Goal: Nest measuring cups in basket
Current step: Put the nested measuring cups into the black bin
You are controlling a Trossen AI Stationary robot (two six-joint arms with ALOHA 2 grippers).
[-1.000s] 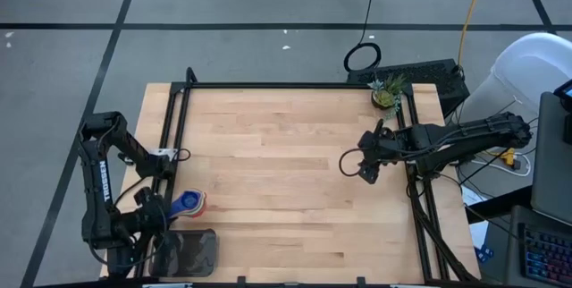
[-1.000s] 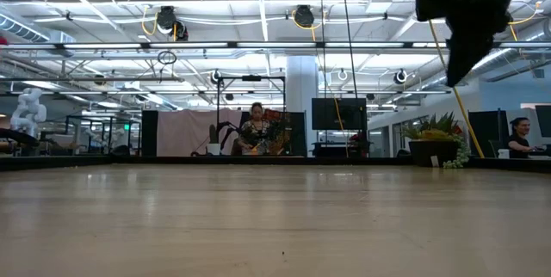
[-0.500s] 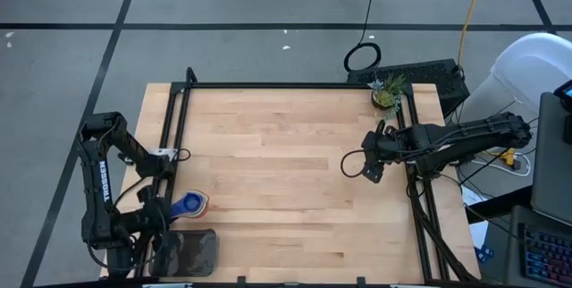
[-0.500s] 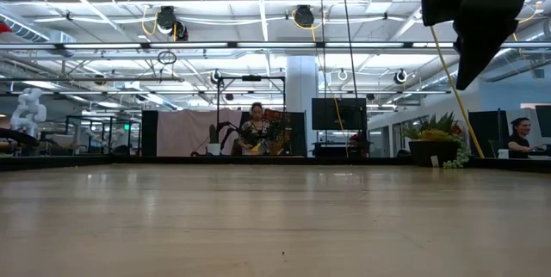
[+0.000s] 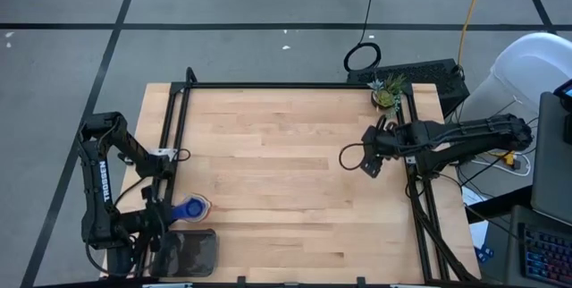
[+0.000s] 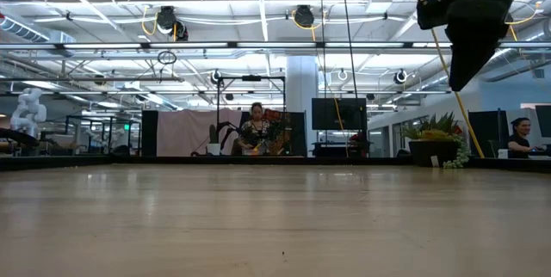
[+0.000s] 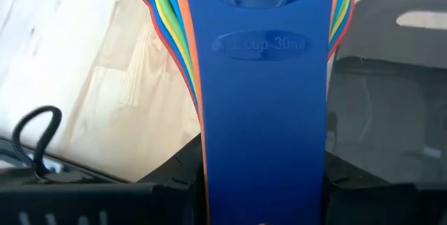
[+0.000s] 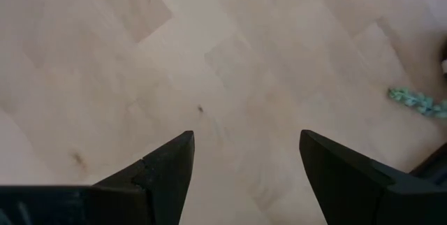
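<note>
The measuring cups (image 5: 190,207) are nested in one stack, the blue one on top, with red, orange, yellow and green rims showing under it in the left wrist view (image 7: 262,15). My left gripper (image 5: 159,220) is shut on the stack at the table's near left corner, just beyond the far edge of the basket (image 5: 188,252). The dark grey translucent basket (image 7: 391,85) stands on the table. My right gripper (image 5: 372,149) hangs open and holds nothing above the right half of the table, also seen in the right wrist view (image 8: 244,144). My left gripper holds the nested cups by their stacked flat handles (image 7: 262,134), which run back between its jaws; the blue handle covers the place of contact. The fingers come down at a slant from the table's left side, along the handles. The bowls stick out past the fingertips beside the basket.
A small green plant (image 5: 385,94) sits at the far right corner. A black frame rail (image 5: 295,85) runs along the table's far edge and down both sides. Bare wood (image 5: 286,190) spreads across the middle. People (image 6: 256,126) sit in the room beyond.
My left gripper has turned the cup stack a little, nearly in place beside the basket. My right gripper has drifted slightly toward the far edge and stayed open.
</note>
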